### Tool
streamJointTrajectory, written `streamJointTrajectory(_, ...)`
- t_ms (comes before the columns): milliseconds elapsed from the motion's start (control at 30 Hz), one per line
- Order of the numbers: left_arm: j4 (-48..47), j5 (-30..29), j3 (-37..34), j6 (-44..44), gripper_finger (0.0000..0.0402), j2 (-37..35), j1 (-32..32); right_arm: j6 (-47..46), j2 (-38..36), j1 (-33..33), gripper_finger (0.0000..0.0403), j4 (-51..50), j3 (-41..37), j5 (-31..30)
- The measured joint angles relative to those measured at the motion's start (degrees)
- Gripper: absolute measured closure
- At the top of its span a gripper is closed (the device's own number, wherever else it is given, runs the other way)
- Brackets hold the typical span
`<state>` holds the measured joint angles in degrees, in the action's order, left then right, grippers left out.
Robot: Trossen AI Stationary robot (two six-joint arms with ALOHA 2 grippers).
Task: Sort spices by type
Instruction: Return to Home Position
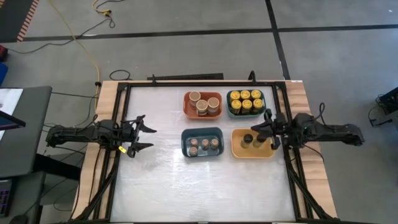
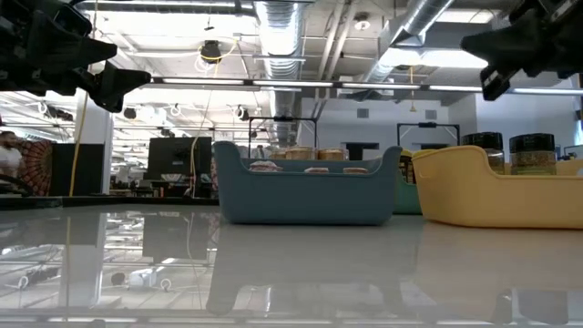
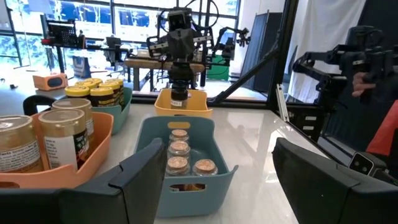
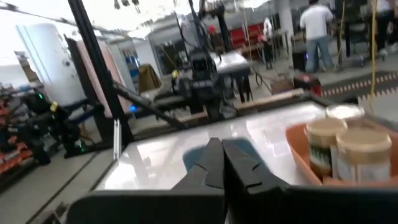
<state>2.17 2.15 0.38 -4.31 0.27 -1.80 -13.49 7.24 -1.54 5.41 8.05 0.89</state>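
Four bins sit from the table's middle to its right, each holding spice jars that stand on its floor. The orange bin (image 1: pixel 203 104) has wide tan-lidded jars (image 3: pixel 62 134). The teal bin (image 1: pixel 245 102) has yellow-lidded jars (image 3: pixel 93 90). The blue bin (image 1: pixel 203 144) has small brown-topped jars (image 3: pixel 179 155). The yellow bin (image 1: pixel 253 144) has dark-topped jars (image 2: pixel 508 150). My right gripper (image 1: pixel 256 129) hangs shut and empty (image 4: pixel 221 152), well above the yellow bin's jars (image 2: pixel 528 46). My left gripper (image 1: pixel 144 133) hovers open over the table's left side (image 3: pixel 217 165), facing the bins.
A black frame (image 1: pixel 124 87) borders the table. Bare white tabletop (image 1: pixel 168 186) spreads in front of the bins and on the left. Beyond the table are a person (image 4: pixel 317 25), a red sleeve (image 3: pixel 382 130) and other robot stations.
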Motion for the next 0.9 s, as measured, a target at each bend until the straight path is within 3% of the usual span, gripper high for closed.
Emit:
streamJointTrajectory(167, 0.00, 0.00, 0.00, 0.00, 0.0120, 0.00, 0.02, -1.94, -7.33, 0.00, 0.0387, -12.45, -0.02, -0.90)
streamJointTrajectory(500, 0.00, 0.00, 0.00, 0.00, 0.0120, 0.00, 0.02, -3.87, -7.16, 3.17, 0.0384, -30.38, 0.31, -0.99)
streamJointTrajectory(900, 0.00, -0.02, 0.00, 0.00, 0.0120, 0.00, 0.01, -2.49, -7.14, 6.93, 0.0382, -29.83, 0.31, -2.43)
